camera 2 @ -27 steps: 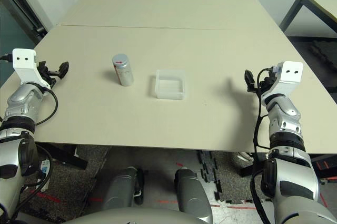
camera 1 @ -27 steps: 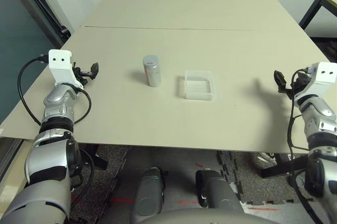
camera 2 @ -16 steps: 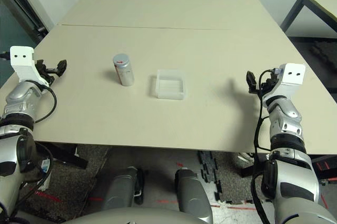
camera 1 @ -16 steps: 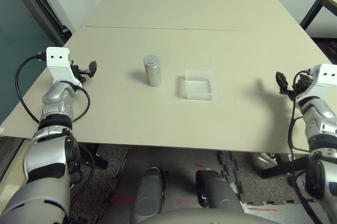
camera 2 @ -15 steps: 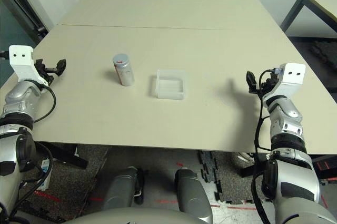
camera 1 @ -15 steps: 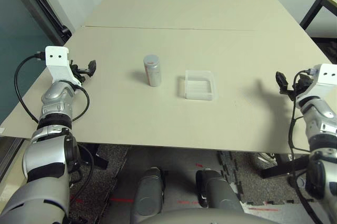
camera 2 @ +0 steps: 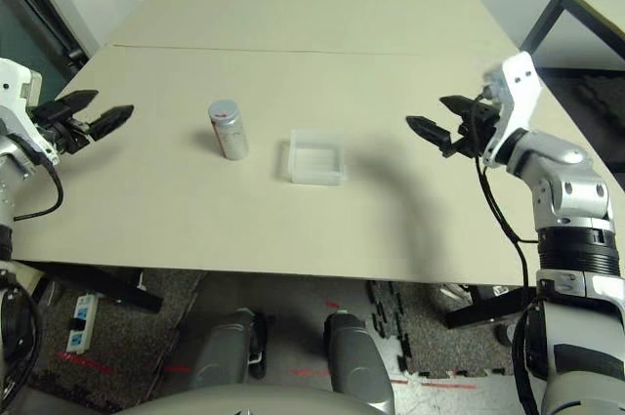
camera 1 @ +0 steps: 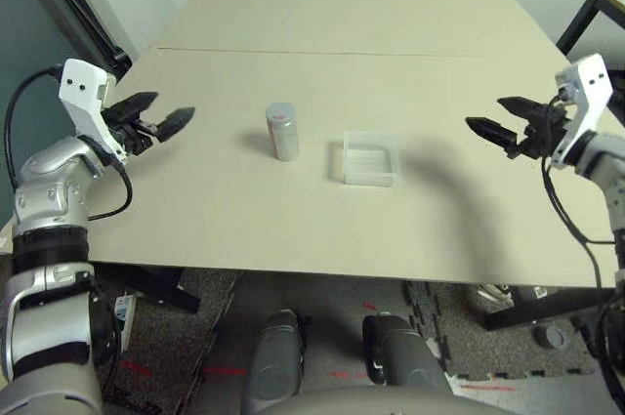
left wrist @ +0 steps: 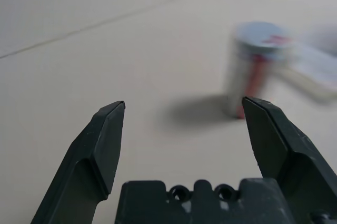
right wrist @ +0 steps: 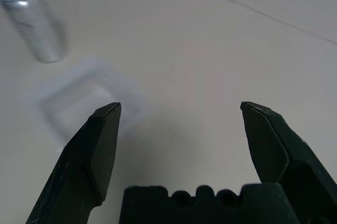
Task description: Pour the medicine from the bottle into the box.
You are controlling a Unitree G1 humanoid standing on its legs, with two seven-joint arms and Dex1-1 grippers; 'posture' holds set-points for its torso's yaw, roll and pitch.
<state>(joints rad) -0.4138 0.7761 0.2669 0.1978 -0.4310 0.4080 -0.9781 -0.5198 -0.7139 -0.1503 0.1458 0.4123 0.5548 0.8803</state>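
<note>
Both arms just lifted inward, left gripper point(camera 1: 168, 117) & right gripper point(camera 1: 488, 119) spread wide, empty; bottle point(camera 1: 282, 131) at frame centre, box point(camera 1: 370, 157) untouched, so approach only starting.

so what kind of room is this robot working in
Probably an office or lab: two plain beige tables pushed together, another black-legged desk at the right, and a power strip on the grey carpet below.

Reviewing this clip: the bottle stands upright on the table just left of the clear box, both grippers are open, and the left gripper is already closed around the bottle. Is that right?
Not quite. The left gripper holds nothing: the left eye view shows it open and well apart from the bottle, over the table. The rest holds: the bottle stands upright just left of the clear box, and the right gripper is open too.
</note>
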